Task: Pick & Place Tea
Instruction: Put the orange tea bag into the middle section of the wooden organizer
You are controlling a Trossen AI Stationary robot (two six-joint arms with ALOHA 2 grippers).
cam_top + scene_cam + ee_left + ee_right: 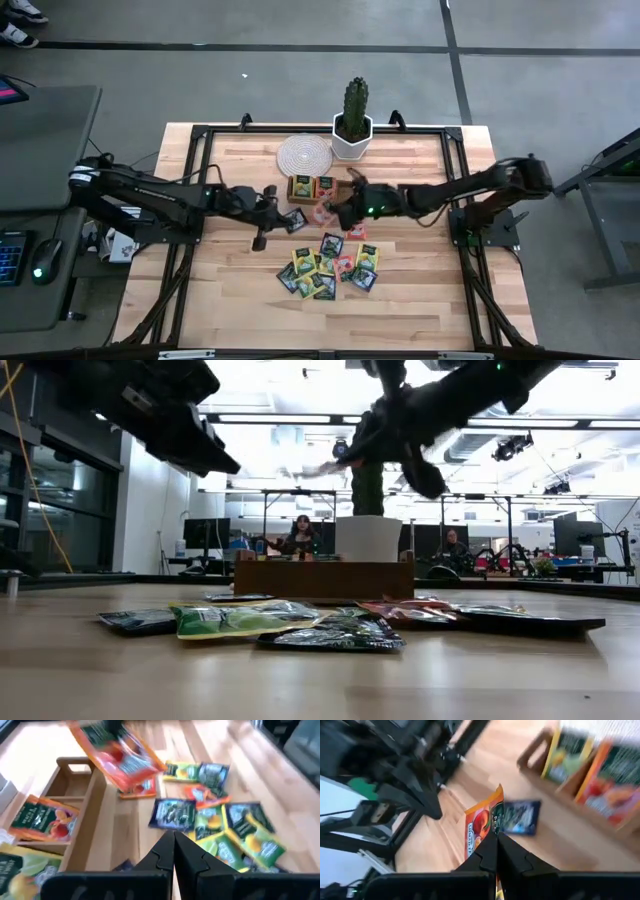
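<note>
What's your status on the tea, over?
Right gripper shut on orange-red packet, raised beside the wooden tray. Left gripper shut, empty, above the table. Pile of packets waiting. Nothing blocking the tray.

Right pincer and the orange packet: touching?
Touching. In the right wrist view the shut right pincer pinches the orange packet's edge, with the packet lifted off the table.
</note>
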